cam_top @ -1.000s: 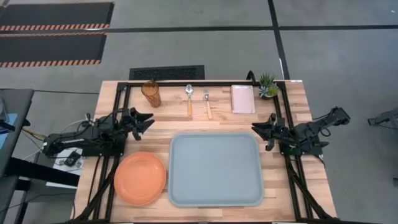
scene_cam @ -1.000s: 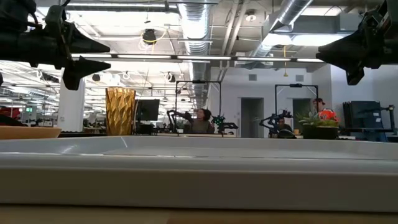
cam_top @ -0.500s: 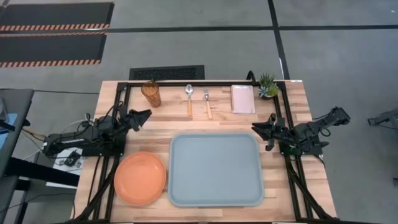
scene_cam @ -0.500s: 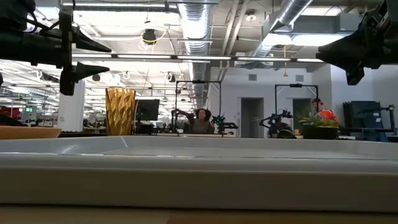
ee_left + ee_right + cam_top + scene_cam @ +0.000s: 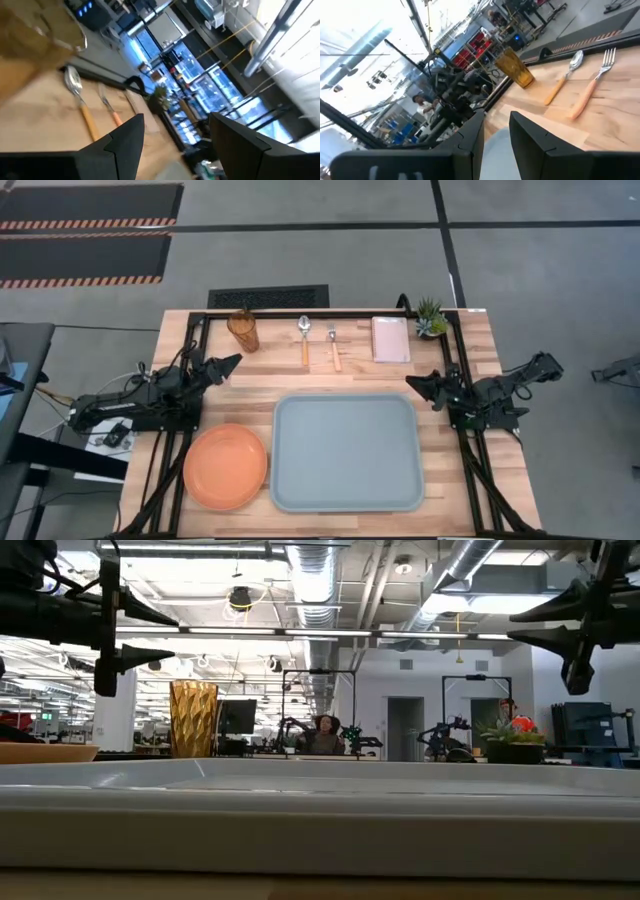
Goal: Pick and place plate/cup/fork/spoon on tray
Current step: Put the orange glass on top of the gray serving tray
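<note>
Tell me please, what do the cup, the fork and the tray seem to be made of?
Cup: probably plastic or glass, translucent amber; light passes through it in the low view. Fork: silver tines that look like metal, with a matte orange handle, likely plastic. Tray: looks like smooth plastic, pale grey-blue, with a soft sheen and moulded rounded corners. None is certain from the look alone.

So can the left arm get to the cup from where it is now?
Probably yes. The left gripper hovers open near the table's left edge, pointed toward the cup, with only bare wood between them. The spoon lies off to the cup's other side, clear of that approach.
</note>
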